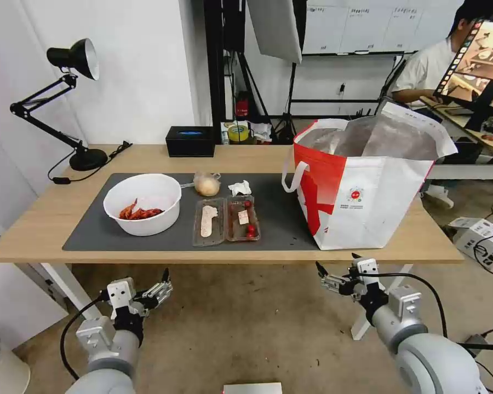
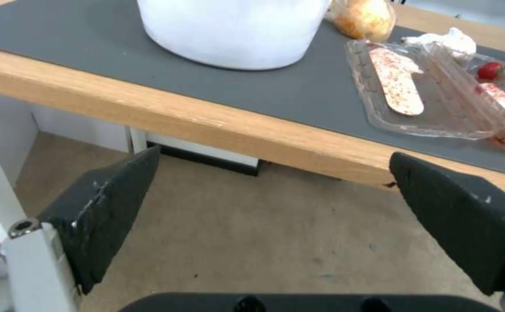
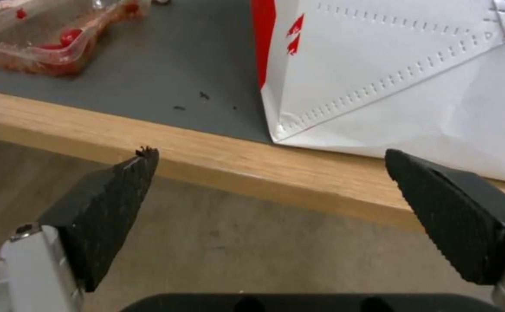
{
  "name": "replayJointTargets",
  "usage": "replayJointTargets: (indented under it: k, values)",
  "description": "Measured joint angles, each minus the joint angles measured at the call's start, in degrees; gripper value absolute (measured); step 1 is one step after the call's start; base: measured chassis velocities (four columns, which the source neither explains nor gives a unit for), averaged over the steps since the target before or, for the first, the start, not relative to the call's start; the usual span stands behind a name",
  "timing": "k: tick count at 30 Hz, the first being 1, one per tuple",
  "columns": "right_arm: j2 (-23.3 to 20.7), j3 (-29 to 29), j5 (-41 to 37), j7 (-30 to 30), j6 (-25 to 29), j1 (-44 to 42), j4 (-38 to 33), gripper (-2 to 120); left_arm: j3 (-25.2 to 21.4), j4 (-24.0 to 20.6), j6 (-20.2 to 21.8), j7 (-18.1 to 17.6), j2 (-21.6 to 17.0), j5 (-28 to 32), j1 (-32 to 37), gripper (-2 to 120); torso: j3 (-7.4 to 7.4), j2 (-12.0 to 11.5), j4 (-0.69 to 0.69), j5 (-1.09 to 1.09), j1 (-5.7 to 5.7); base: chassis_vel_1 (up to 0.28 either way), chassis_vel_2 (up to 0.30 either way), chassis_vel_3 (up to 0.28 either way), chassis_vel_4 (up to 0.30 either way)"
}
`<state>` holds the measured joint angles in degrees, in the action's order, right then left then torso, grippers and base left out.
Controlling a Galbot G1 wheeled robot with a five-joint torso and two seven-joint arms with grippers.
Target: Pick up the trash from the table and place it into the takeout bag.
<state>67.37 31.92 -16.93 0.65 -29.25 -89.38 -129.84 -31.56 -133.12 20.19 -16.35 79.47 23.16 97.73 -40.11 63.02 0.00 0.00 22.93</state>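
A: Grippers?
B: left gripper [image 1: 164,284] and right gripper [image 1: 334,273] both spread wide, holding nothing — below the table [image 1: 49,219] edge.
A: Trash?
B: bowl [image 1: 142,203], tray [image 1: 226,220], tissue [image 1: 239,188], small bag [image 1: 207,184] on the mat [image 1: 93,230] — takeout bag [image 1: 367,191] stands right of them.

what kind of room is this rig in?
Likely a lab or studio staged as a dining spot: a softbox on a stand, a person at a monitor behind, cables on the floor, leftovers on the table.

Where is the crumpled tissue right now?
In the head view, the tissue lies on the mat, between the small clear bag and the takeout bag.
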Motion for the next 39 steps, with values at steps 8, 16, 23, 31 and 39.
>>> replayJointTargets:
  k: [8,16,23,31,39]
  values:
    - [0.28,-0.40,0.18,0.00,0.09,0.00,0.18,100,0.48,0.48,-0.44,-0.18,0.07,1.16,-1.29,100,0.00,0.00,0.00,0.00,0.00,0.000,0.000,0.000,0.000]
    - [0.34,-0.40,0.24,0.00,0.18,0.02,0.33,100,1.09,0.78,-2.17,-1.93,0.01,6.35,-3.35,100,0.00,0.00,0.00,0.00,-0.01,0.000,0.000,0.000,0.000]
    - [0.72,-0.72,0.38,0.00,0.26,0.18,0.54,100,2.72,0.20,-6.15,-4.63,0.14,21.49,-5.76,100,0.00,0.00,0.00,0.00,-0.01,0.000,0.000,0.000,0.000]
    - [0.99,-0.69,0.44,-0.20,0.38,-0.31,0.37,100,3.17,-2.74,-7.86,-9.53,0.41,39.62,-8.37,100,0.00,0.00,0.00,0.00,-0.01,0.000,0.000,0.000,0.000]
    - [1.01,-0.41,0.44,-0.25,0.41,-1.08,-0.26,100,3.19,-2.94,-10.10,-15.21,0.79,50.85,-11.51,100,0.00,0.00,0.00,0.00,-0.01,0.000,0.000,0.000,0.000]
